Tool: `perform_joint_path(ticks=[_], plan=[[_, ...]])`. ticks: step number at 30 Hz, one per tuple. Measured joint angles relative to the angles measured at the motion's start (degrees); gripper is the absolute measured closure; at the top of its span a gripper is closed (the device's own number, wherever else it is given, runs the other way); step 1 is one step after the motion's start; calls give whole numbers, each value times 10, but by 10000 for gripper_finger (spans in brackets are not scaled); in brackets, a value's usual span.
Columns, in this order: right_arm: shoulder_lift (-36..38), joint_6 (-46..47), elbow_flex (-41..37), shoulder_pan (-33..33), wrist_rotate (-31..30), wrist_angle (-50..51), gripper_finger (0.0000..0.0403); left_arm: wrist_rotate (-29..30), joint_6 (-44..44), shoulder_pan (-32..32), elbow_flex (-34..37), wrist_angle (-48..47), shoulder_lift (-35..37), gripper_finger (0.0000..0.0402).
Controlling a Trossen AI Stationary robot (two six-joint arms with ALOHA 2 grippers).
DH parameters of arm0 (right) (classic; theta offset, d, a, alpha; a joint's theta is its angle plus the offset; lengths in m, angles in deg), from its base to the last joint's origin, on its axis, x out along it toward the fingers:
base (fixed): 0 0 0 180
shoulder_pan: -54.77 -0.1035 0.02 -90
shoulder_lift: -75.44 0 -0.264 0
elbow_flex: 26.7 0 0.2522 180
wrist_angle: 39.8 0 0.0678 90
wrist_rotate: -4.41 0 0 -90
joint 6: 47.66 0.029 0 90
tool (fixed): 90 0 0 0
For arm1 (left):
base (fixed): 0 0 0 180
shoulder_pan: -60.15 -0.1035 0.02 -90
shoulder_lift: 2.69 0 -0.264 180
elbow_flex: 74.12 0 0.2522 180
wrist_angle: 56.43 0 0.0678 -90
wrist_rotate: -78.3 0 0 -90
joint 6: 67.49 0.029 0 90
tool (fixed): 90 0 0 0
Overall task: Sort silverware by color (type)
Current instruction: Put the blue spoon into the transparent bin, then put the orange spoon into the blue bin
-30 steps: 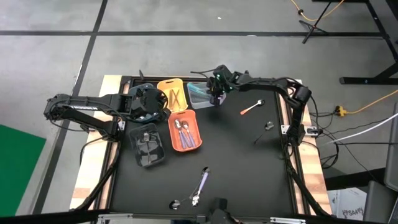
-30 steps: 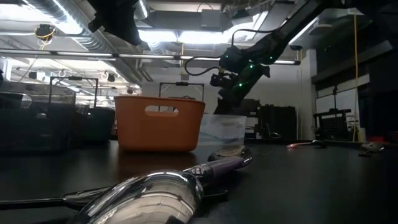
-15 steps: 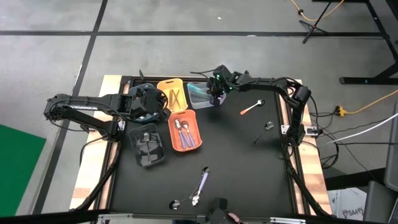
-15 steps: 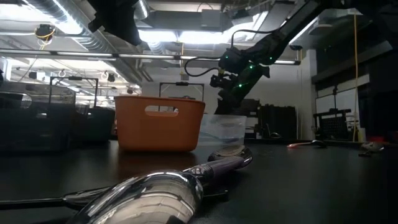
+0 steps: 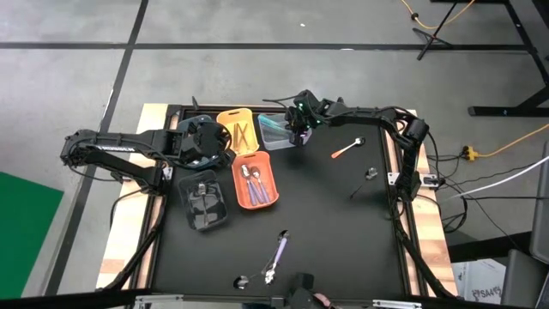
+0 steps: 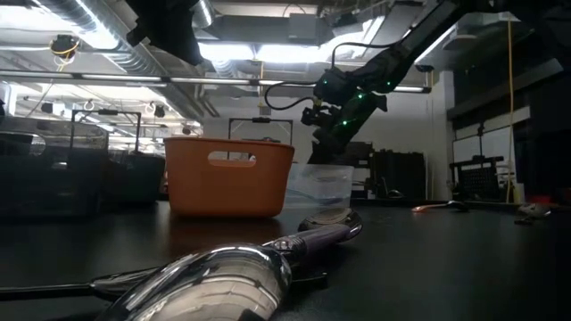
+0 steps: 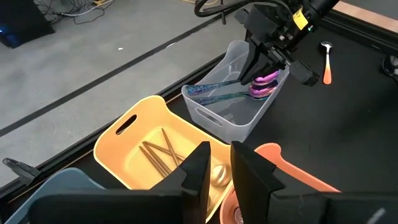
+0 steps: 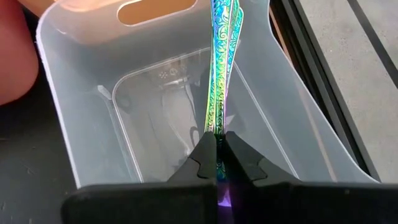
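While the left claw [image 7: 216,163] waits slightly parted, the right claw [image 8: 216,146] pinches an iridescent utensil [image 8: 219,74] inside the clear bin [image 8: 81,112].

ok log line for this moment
right gripper: shut on iridescent utensil over clear bin | left gripper: idle above yellow bin

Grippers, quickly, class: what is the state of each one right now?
Left gripper: fingers slightly apart, holding nothing, above the yellow bin.
Right gripper: shut on an iridescent utensil over the clear bin.
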Motion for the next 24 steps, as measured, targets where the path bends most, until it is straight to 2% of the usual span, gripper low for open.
perform_joint_path(ticks=[9, 18, 24], plan=[[0, 0, 0, 0, 0, 0, 395, 0, 0, 0, 0, 0, 0, 344], [0, -1, 0, 0, 0, -5, 305, 0, 0, 0, 0, 0, 0, 344], [0, -1, 0, 0, 0, -22, 284, 0, 0, 0, 0, 0, 0, 344]])
